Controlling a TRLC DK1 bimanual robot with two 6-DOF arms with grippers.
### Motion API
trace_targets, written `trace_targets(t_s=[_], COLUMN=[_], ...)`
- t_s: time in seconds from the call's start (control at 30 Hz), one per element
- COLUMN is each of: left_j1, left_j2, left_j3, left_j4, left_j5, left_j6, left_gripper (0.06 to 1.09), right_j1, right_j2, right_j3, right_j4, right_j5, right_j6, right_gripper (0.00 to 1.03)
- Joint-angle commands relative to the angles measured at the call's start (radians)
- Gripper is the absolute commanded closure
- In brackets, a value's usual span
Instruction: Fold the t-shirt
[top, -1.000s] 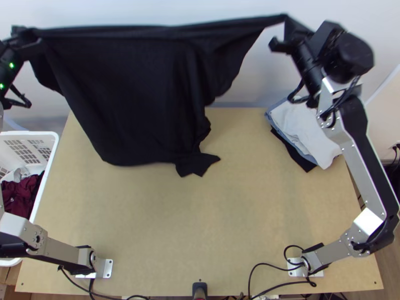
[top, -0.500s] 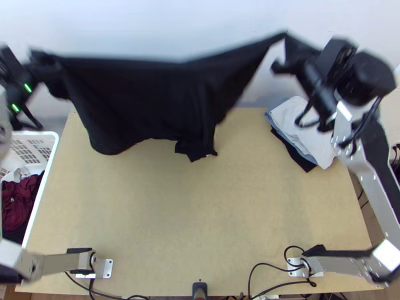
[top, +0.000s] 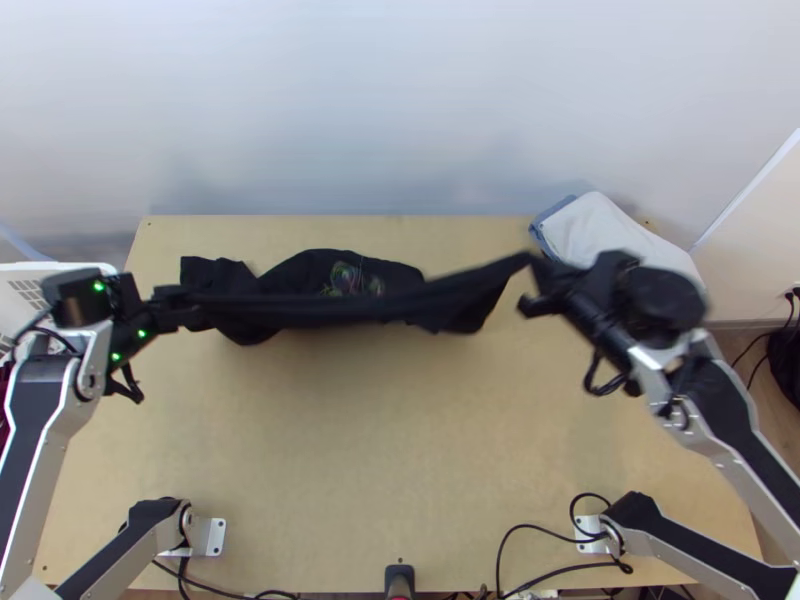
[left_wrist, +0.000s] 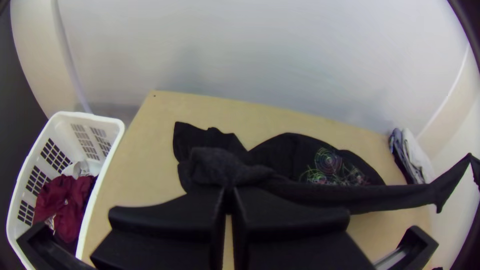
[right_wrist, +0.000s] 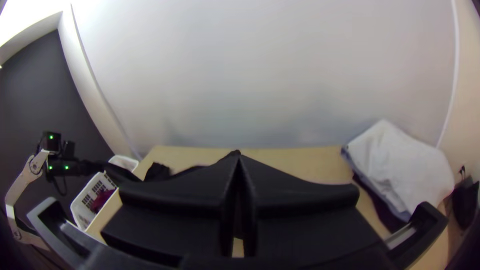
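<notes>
t-shirt (top: 290, 285), black with a coloured print (top: 350, 280), toward the far side of the wooden table (top: 400, 430) in the top view: part lies bunched, and a narrow band of it stretches between the left gripper (top: 170, 297) and the right gripper (top: 541, 268). folded clothes (top: 610, 235) sit by the far right corner. in the left wrist view, the left gripper pinches a rumpled end of the shirt; a white basket (left_wrist: 102, 182) with dark red cloth (left_wrist: 65, 200) stands beside the table. in the right wrist view, the right gripper's tips are pressed together on the other end.
</notes>
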Motion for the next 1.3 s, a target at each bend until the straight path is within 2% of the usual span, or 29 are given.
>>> trace_targets(t_s=[0.0,0.23,0.33,0.7,0.73,0.8,0.87,0.93,0.97,1.07,1.1,1.17,1.27], left_j1=[-0.003,-0.001,0.000,-0.003,-0.004,-0.009,-0.009,-0.009,-0.009,-0.009,-0.009,-0.010,-0.012], left_j2=[-0.014,-0.007,-0.001,0.025,0.027,0.033,0.038,0.039,0.039,0.044,0.044,0.048,0.056], left_j3=[-0.070,-0.084,-0.088,-0.108,-0.108,-0.104,-0.099,-0.101,-0.104,-0.116,-0.120,-0.125,-0.122], left_j4=[0.040,0.054,0.060,0.088,0.094,0.100,0.100,0.100,0.100,0.103,0.108,0.114,0.128], left_j5=[0.000,0.000,-0.002,-0.003,-0.003,-0.005,-0.006,-0.008,-0.008,-0.008,-0.008,-0.008,-0.008], left_j6=[0.000,-0.003,-0.001,-0.017,-0.021,-0.021,-0.021,-0.020,-0.020,-0.021,-0.023,-0.024,-0.024], left_gripper=[1.05,1.05,1.05,1.05,1.05,1.05,1.05,1.05,1.05,1.05,1.05,1.05,1.05], right_j1=[0.014,0.117,0.138,0.017,0.012,0.009,0.000,-0.008,-0.017,-0.052,-0.067,-0.083,-0.083], right_j2=[0.063,0.256,0.338,0.747,0.766,0.764,0.734,0.689,0.678,0.646,0.634,0.599,0.554], right_j3=[-0.102,-0.164,-0.174,0.103,0.116,0.120,0.120,0.142,0.177,0.300,0.314,0.314,0.261], right_j4=[0.051,0.141,0.232,0.417,0.428,0.428,0.420,0.344,0.272,-0.029,-0.093,-0.175,-0.247], right_j5=[-0.030,-0.085,-0.086,-0.085,-0.085,-0.085,-0.083,-0.082,-0.079,-0.090,-0.128,-0.163,-0.165], right_j6=[0.072,0.149,0.183,0.181,0.181,0.190,0.192,0.192,0.194,0.187,0.197,0.221,0.158], right_gripper=[1.00,1.00,1.00,1.00,0.90,0.53,0.35,0.19,0.15,0.15,0.15,0.15,0.15])
